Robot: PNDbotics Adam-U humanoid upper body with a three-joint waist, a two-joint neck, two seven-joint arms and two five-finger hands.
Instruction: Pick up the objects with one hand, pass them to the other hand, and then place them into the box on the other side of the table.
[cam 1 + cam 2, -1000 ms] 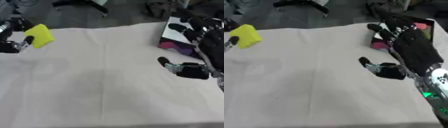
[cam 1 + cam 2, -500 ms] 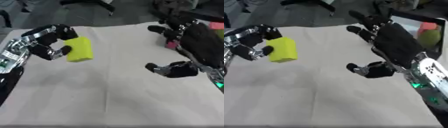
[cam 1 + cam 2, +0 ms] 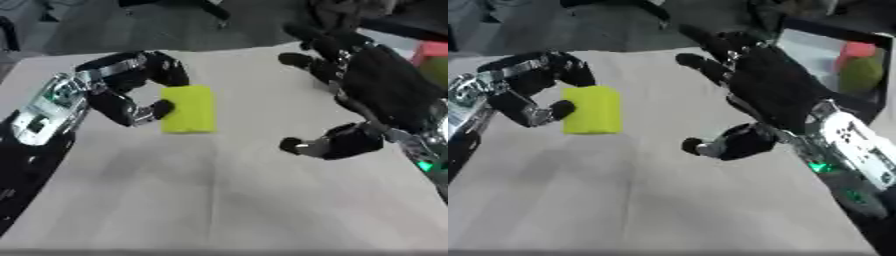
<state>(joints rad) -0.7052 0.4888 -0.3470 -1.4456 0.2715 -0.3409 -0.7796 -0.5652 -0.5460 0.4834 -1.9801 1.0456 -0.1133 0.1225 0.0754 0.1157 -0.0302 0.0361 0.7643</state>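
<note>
Left hand (image 3: 131, 92) pinches yellow rectangular soft block (image 3: 187, 108), lifted over white-covered tabletop (image 3: 219, 200), left-centre. Right hand (image 3: 759, 82) spread, palm toward block, judged ready for handover. Black-walled box (image 3: 824, 37) far right, receiving side.

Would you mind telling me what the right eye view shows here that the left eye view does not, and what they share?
Only the right eye view shows the inside of the box, where a red thing and a green thing lie. The left eye view shows only slivers of those at its right edge, but more of the left forearm. Both show the left hand curled round the yellow block above the white cloth, and the right hand open, facing it.
</note>
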